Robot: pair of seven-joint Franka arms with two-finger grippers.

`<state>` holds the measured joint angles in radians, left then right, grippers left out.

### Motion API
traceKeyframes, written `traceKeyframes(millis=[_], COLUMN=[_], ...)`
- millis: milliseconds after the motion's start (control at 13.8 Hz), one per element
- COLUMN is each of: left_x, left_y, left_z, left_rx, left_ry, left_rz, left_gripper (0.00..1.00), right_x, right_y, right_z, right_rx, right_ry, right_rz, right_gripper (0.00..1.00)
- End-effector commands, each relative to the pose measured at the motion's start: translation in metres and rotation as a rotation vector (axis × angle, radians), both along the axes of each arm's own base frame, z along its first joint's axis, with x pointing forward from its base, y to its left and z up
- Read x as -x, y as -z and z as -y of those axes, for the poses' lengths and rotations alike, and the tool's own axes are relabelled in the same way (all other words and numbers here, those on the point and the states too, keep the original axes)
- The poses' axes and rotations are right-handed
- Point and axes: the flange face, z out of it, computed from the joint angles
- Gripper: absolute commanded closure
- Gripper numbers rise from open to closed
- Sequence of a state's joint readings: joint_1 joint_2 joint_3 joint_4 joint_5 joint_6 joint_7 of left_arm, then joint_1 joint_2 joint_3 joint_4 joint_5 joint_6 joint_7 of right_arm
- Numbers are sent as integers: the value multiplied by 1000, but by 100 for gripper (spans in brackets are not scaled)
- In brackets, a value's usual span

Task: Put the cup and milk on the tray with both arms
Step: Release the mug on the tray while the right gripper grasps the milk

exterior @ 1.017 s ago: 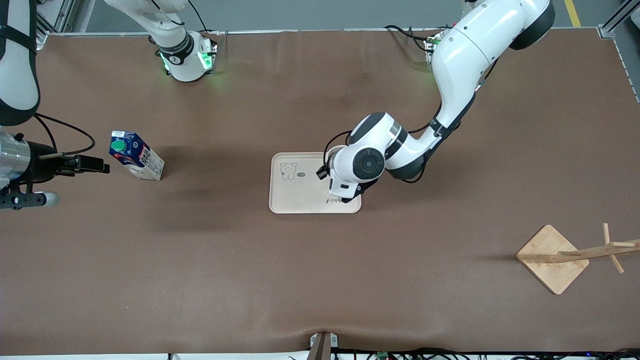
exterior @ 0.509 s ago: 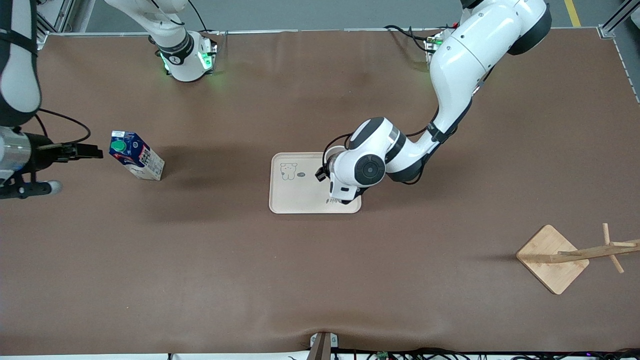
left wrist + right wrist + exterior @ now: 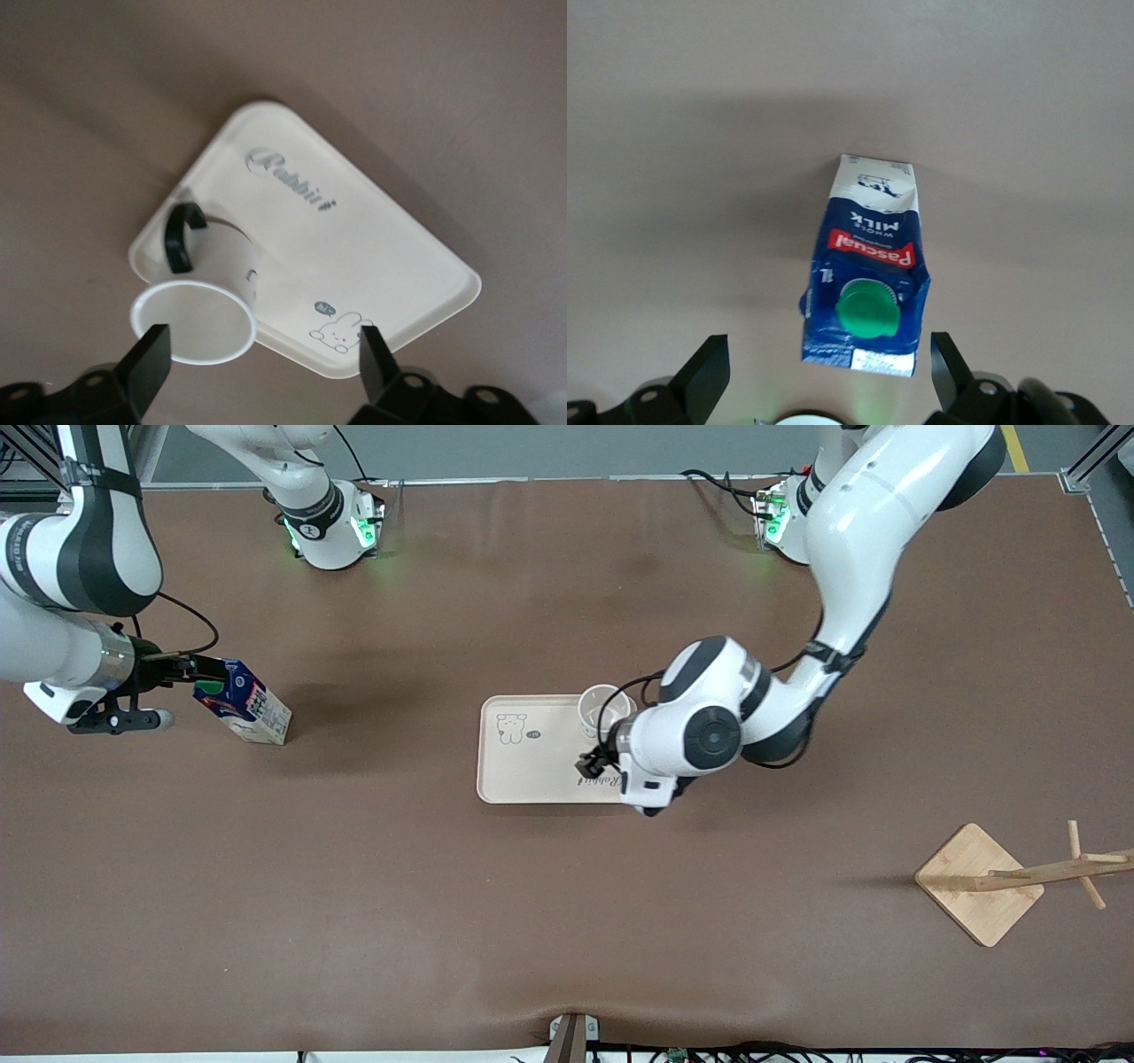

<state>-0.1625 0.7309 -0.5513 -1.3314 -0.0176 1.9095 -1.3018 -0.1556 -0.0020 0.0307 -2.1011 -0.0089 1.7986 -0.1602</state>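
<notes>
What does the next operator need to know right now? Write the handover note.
Left end effector: open, above the tray's corner nearest the left arm's base; the cup stands upright there, released.
Right end effector: open, at the milk, fingers still above its top, not gripping.
Milk stands on the table toward the right arm's end, off the tray.
Done: cup on tray.
Left: grip the milk, carry it to the tray, set it beside the cup.
</notes>
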Motion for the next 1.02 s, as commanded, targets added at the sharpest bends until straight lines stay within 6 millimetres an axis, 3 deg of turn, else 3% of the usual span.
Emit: traceKeyframes(millis=[0,145,291,436,726,944], left_x=[-19,-36,-44,-46,-31,-27], left_y=[-71,-110,-139,-161,-204,-233], left_z=[-46,-100,-151,-183,-213,-267], left_rx=[-68,-69,-86,-154,-320,-340], left_ry=[39,130,181,182,328,443], left_rz=[134,210,234,271,320,320], left_gripper=[0,0,0,0,0,0], right_x=[14,13,18,20,25,30], right_y=[8,9,24,27,37,46], right_z=[6,13,18,17,14,11], right_rx=[26,71,93,98,100,97], right_ry=[16,77,111,129,171,177], right_rz=[14,16,10,7,-11,-26], right_gripper=[0,0,0,0,0,0])
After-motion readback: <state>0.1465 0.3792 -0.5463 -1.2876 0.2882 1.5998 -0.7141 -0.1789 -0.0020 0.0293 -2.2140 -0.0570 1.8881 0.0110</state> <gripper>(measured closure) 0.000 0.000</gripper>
